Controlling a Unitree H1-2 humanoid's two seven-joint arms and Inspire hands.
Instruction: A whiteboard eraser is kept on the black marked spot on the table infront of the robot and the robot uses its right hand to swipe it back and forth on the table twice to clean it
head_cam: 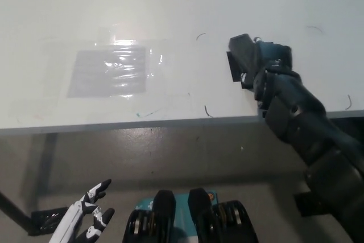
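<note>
On the white bench [170, 4], the black right hand [267, 64] has its fingers wrapped over the dark rectangular whiteboard eraser [240, 58], pressing it down. Low at left, the white left hand [85, 220] hangs, fingers spread.

Black eraser [241, 57] is lying on the white table [187, 4] near its front edge, tilted, partly hidden under the right hand [267, 66], which is gripping it
</note>
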